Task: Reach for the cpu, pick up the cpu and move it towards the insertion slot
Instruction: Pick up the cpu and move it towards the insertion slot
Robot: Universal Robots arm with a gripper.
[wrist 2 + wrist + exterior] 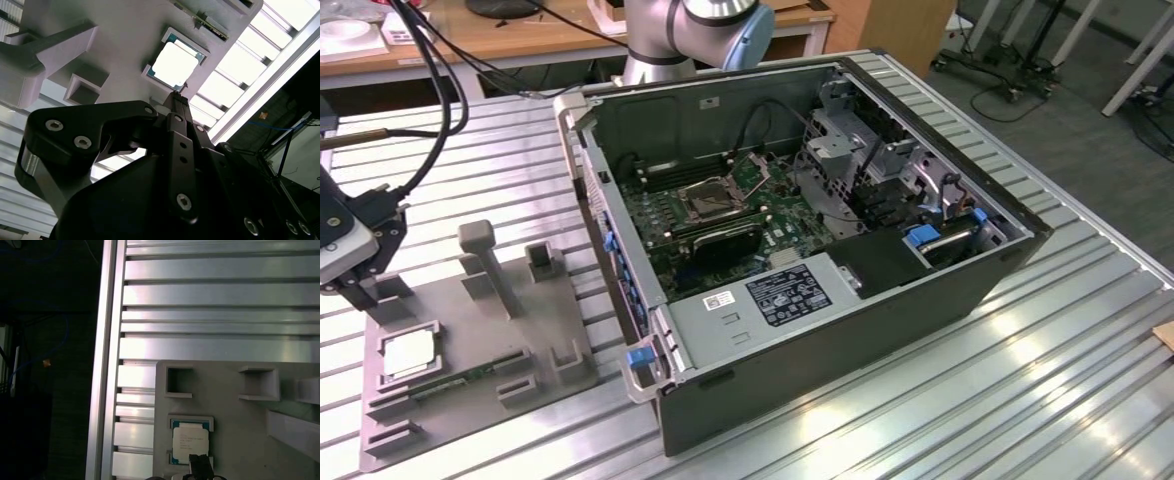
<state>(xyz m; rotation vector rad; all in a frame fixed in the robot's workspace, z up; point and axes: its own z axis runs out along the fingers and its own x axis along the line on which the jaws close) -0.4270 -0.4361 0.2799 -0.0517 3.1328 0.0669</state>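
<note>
The cpu lies flat in a shallow square recess of the grey holder on the bench, at the exterior view's left and well apart from the insertion slot inside the open computer case. The end effector hangs just above one edge of the chip, its fingers drawn narrow, almost together, holding nothing. The chip looks light, thin and stiff, with a smooth metal lid that could slip and a likely delicate underside, so I judge the safest hold is across two opposite edges, level and gentle.
</note>
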